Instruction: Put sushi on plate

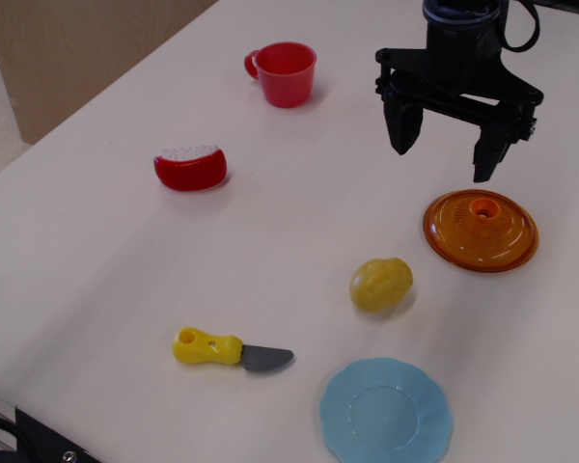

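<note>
The sushi (190, 167) is a glossy red half-round piece with a white speckled top, lying on the table at the left. The light blue scalloped plate (386, 412) lies flat at the bottom right, with nothing on it. My black gripper (447, 162) hangs above the table at the upper right, far to the right of the sushi and well behind the plate. Its two fingers are spread apart and hold nothing.
A red cup with a handle (287, 72) stands at the back. An orange translucent domed lid (481, 230) lies just below my gripper. A yellow potato-like toy (380, 284) sits between lid and plate. A yellow-handled toy knife (230, 351) lies front left.
</note>
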{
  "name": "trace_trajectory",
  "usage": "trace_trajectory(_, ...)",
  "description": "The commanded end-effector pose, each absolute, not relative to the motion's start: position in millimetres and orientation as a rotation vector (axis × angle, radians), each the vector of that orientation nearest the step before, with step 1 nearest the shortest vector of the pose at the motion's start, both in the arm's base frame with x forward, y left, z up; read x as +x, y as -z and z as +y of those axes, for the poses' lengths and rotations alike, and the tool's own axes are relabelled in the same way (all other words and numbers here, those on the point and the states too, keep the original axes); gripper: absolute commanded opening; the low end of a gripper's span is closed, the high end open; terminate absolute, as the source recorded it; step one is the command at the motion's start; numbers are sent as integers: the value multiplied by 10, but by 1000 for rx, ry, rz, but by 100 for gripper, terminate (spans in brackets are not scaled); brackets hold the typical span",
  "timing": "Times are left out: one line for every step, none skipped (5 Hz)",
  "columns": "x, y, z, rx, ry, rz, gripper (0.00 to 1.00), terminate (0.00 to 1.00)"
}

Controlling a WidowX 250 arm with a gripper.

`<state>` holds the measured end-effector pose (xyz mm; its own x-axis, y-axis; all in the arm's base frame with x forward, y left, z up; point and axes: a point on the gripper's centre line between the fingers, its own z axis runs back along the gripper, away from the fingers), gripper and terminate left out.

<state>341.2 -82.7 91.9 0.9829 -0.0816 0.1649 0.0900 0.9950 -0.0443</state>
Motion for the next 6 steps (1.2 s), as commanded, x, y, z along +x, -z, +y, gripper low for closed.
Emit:
trace_trajectory(3412,-919,-827,-52,86,-164,100,0)
trace_trajectory(3376,-929,-484,24,166,-163,100,0)
trace_trajectory(3344,-929,-90,58,327,-157,100,0)
trace_trajectory(3310,-933,275,78,426,-153,100,0)
trace_trajectory(3322,-928,554,106,511,-108,100,0)
trace_trajectory(3309,-886,789,114,563,-92,100,0)
